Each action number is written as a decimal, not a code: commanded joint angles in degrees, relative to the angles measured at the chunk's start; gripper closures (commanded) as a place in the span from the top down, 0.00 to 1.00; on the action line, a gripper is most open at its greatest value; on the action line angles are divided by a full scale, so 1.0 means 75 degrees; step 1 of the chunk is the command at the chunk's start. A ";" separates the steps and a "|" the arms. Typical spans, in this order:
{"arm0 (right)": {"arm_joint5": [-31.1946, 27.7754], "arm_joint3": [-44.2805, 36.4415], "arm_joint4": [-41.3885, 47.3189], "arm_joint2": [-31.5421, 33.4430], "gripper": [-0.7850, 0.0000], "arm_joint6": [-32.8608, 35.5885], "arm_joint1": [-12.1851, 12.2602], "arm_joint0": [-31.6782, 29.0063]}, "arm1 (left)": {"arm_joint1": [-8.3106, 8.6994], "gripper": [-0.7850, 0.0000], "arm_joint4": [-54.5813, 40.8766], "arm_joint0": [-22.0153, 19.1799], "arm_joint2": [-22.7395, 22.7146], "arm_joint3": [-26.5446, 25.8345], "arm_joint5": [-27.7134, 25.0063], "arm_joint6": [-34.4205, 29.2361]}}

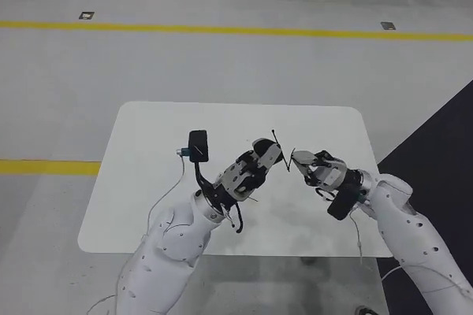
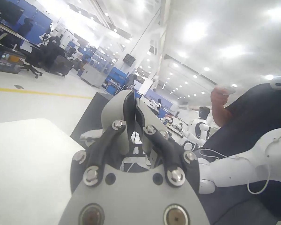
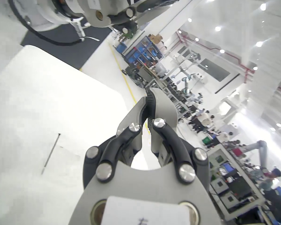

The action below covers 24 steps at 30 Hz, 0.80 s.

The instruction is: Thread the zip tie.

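Two grippers hang close together above the middle of the white table, tips near each other but not touching.

Much of the zip tie is hard to see. From above it is a hair-thin black line, and its head shows only as a small dark knob at the far free end. The left gripper is clenched on it. In the left wrist view the strip sits edge-on in the slit between the two pressed-together fingers, so its flat face is hidden. It is held up in the air, off the table. From above, its long axis runs from a free tip on the far side of the left gripper, slanting nearer and toward the right gripper, and it ends just beside that gripper's tip. A second short dark stroke rises there, perhaps the same strip bent back; the view is too coarse to say.

The right gripper is closed too, its ribbed black pads meeting at the tips. Whether anything is pinched between them cannot be told.

In the right wrist view a thin dark line with a small knob at one end lies on the table, well apart from the gripper.
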 commanded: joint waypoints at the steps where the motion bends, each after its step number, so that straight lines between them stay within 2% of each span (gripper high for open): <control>1: -0.0783 -0.0046 -0.0097 -0.0021 0.00 -0.0203 0.0050 0.0066 | 0.0002 0.00 -0.0288 -0.0010 -0.0043 0.0018 -0.0015 -0.0029; 11: -0.0874 -0.0084 -0.0020 -0.0015 0.00 -0.0095 0.0055 0.0027 | 0.0003 0.00 -0.0331 0.0033 0.0007 -0.0025 0.0015 -0.0122; 12: -0.1145 -0.0103 0.0192 -0.0010 0.00 -0.0019 0.0058 -0.0003 | 0.0008 0.00 -0.0309 0.0030 -0.0002 -0.0049 0.0018 -0.0171; 13: -0.1970 -0.0037 0.0551 -0.0019 0.00 0.0054 0.0080 -0.0005 | 0.0016 0.00 -0.0329 0.0024 -0.0014 -0.0059 0.0026 -0.0273; 14: -0.2350 -0.0010 0.0674 0.0012 0.00 0.0120 0.0098 0.0039 | 0.0020 0.00 -0.0351 0.0023 -0.0039 -0.0068 0.0030 -0.0297; 18: -0.3636 -0.0166 0.1840 -0.0129 0.00 0.1404 0.0221 0.0084 | 0.0066 0.00 -0.0333 0.0003 -0.0120 -0.0068 0.0157 -0.0797; 19: -0.3846 -0.0166 0.2092 -0.0186 0.00 0.1616 0.0259 0.0072 | 0.0074 0.00 -0.0317 -0.0009 -0.0135 -0.0087 0.0170 -0.0875; 24: -0.3846 -0.0209 0.2704 -0.0820 0.00 0.1616 0.0527 0.0167 | 0.0068 0.00 -0.0339 0.0025 -0.0025 -0.0028 0.0170 -0.0859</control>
